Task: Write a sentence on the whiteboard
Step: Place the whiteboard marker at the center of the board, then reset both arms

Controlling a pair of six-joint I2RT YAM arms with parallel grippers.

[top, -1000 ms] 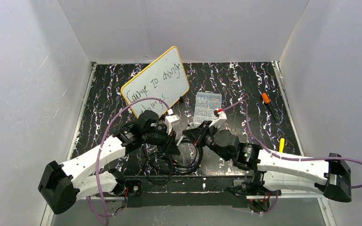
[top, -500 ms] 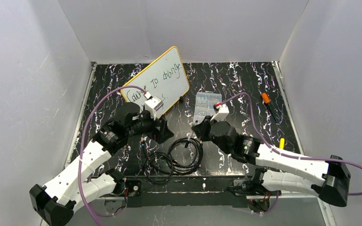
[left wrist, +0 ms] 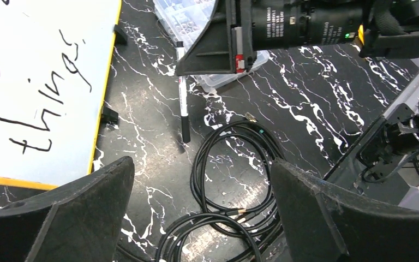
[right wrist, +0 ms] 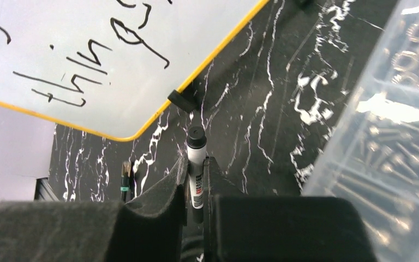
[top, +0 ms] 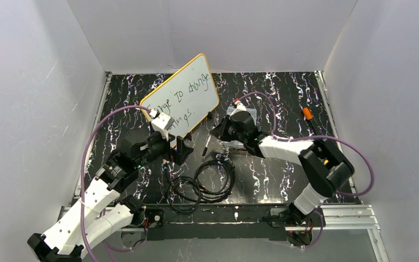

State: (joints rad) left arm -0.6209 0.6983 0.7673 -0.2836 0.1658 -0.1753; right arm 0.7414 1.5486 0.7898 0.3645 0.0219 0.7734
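Whiteboard [top: 188, 90], white with a yellow-orange rim: marker kept in the right gripper

It stood propped near the far edge of the black marbled table [top: 283, 98], left of centre, its dark handwritten sentence [top: 181, 94] filling two lines. The left gripper [left wrist: 199, 174] had just sprung open, fingers spread and empty. The right gripper [right wrist: 195, 164] pinched the black-capped white marker [right wrist: 196, 144] beside the clear plastic parts box [right wrist: 387, 136]. Writing looked finished.
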